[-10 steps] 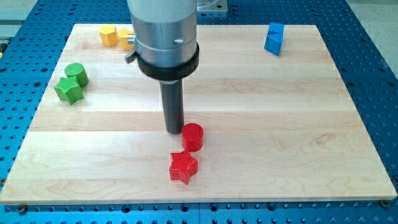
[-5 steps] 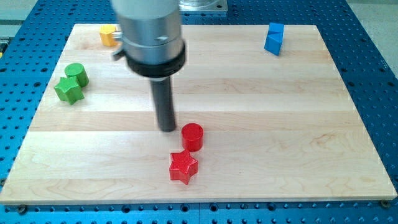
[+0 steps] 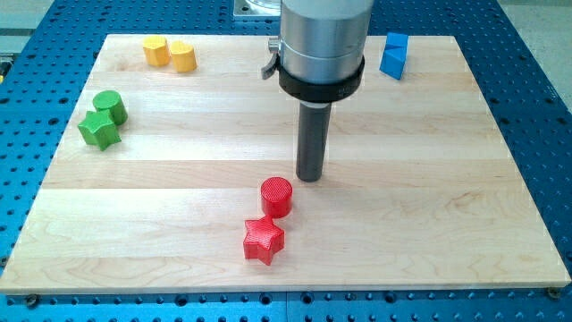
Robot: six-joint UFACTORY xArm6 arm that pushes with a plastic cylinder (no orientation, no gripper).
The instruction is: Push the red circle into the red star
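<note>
the red circle point(image 3: 276, 196) is my landmark here. my tip point(image 3: 309, 178) stands on the desk point(image 3: 429, 179) just beside the red circle, toward the view's top and right of it, with a thin strip of wood between them, so it does not touch the block. this tool is only a plain dark rod, it has no jaws to open or close, and it holds nothing.

the red star point(image 3: 264, 240) lies toward the view's bottom of the red circle and a little to the view's left. the two red blocks are very near; from this angle i cannot tell for sure if their edges already touch or if a small gap is left.

the line from the tip through the red circle runs down and left, and the star sits well off that line, much more straight down. i judge that the tip should first come more directly to the top side of the circle, then push toward the view's bottom.
</note>
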